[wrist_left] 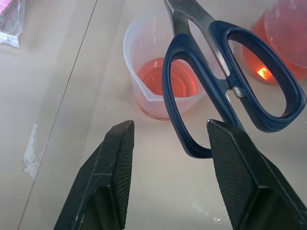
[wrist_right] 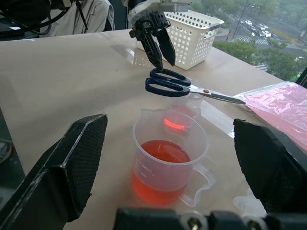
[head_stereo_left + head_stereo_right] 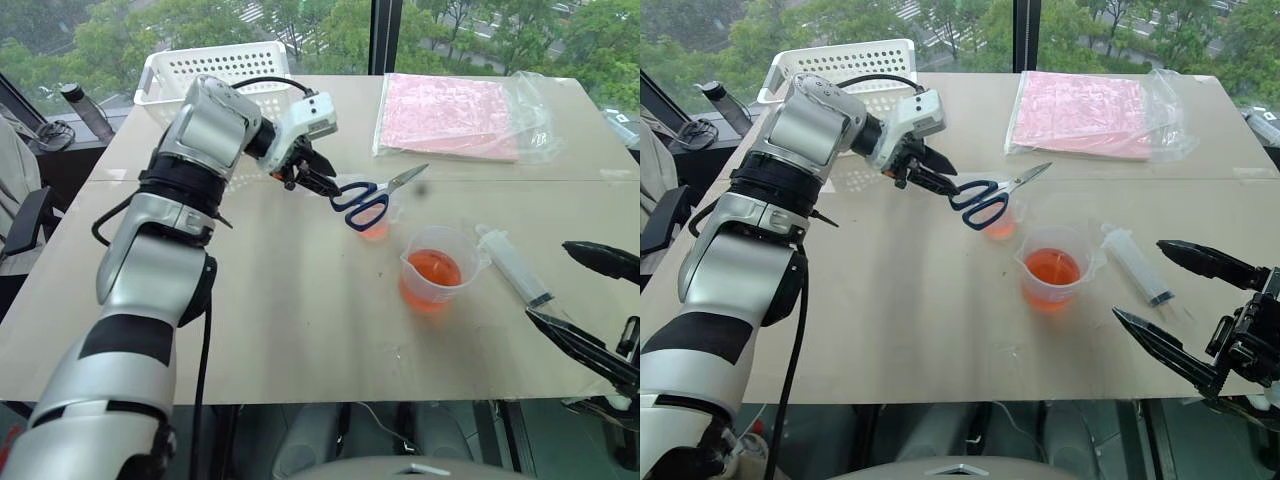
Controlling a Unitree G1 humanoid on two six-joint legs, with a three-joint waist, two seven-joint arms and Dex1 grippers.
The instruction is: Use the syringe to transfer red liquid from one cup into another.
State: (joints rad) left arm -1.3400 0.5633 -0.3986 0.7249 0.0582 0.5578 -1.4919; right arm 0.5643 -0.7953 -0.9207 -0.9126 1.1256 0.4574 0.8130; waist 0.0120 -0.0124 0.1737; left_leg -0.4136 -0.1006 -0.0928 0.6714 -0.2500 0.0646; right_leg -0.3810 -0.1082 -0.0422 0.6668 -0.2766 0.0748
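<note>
The syringe lies flat on the table at the right, beside the large spouted beaker, which holds red liquid. The small cup stands just behind the beaker with a little red liquid in it. Blue-handled scissors hang just above it. My left gripper points down at the scissors' handle loops; it is open, with the end of one loop hooked on one finger. My right gripper hangs wide open at the near right, close to the syringe's nozzle end, holding nothing.
A white perforated basket stands at the back left of the table. A pink sheet in a clear plastic bag lies at the back right. A window runs behind the table's far edge.
</note>
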